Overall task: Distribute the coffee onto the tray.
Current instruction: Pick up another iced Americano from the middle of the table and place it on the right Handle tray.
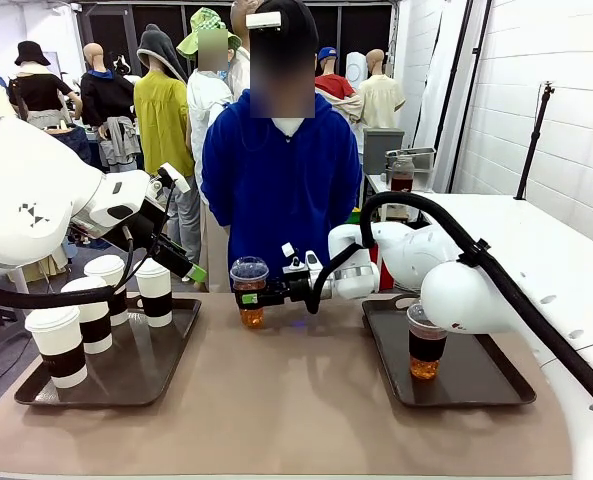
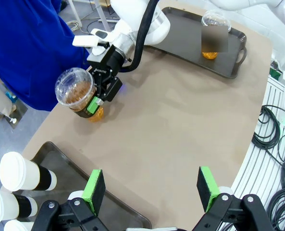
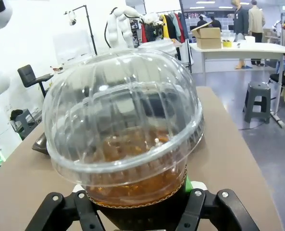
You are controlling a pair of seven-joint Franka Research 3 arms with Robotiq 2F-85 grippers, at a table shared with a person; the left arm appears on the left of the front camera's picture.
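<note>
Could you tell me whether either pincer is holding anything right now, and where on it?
The right pincer grips a clear dome-lidded cup around its body, just below the lid. The left pincer is open and holds nothing.

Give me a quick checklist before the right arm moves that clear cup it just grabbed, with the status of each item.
1. Right gripper closed on the clear dome-lidded cup: ok, green pads press its sides.
2. Dome lid seated on that cup: ok in the right wrist view.
3. Cup upright: ok.
4. Free room on the right tray: ok, one other clear cup stands at its left part, the rest bare.
5. Left gripper out of the way: ok, it is open over the left tray with the white lidded cups.
6. Person's hands away from the path: cannot tell, hands hidden.
</note>
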